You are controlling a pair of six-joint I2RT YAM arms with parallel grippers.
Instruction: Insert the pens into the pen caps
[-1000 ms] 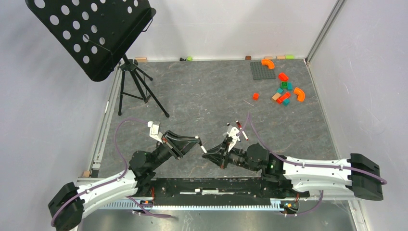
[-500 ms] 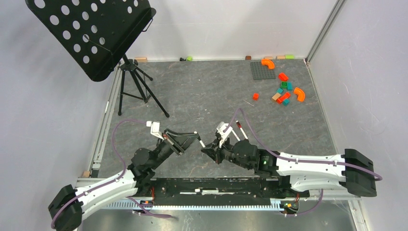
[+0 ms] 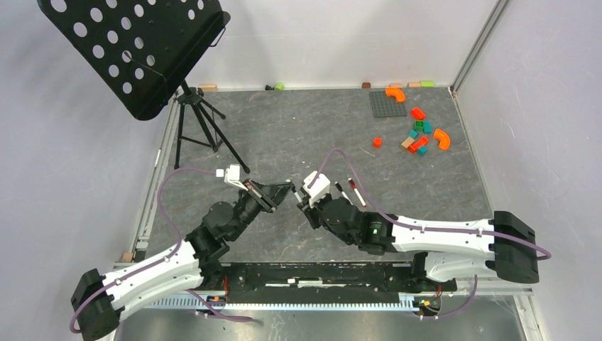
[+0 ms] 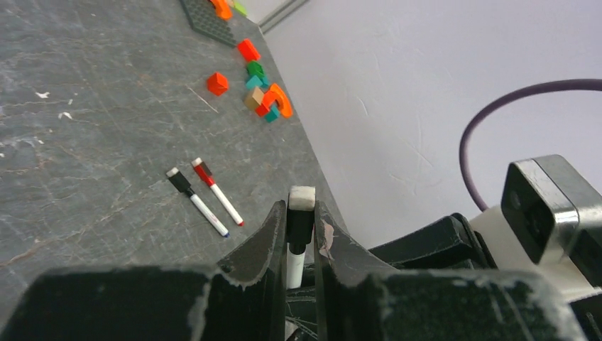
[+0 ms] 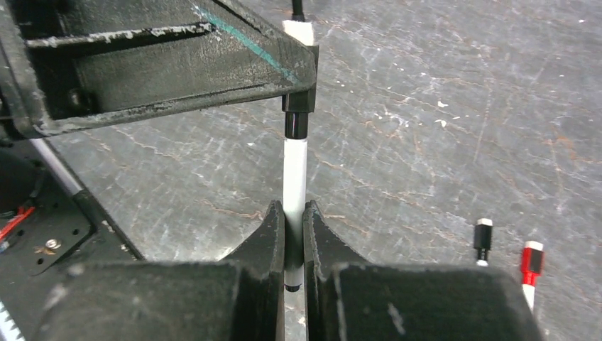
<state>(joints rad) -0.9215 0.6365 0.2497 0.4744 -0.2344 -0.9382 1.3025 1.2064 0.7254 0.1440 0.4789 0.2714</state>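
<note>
Spanning the gap between both arms, a white-barrelled pen [image 5: 294, 163] is clamped in the right gripper [image 5: 291, 210], and the black cap [image 5: 298, 121] at its end is pinched in the left gripper [image 4: 301, 210]. A black-capped marker [image 4: 196, 201] and a red-capped marker [image 4: 216, 190] are laid side by side on the grey table [image 4: 85, 106], well apart from the toy blocks [image 4: 270, 101].
</note>
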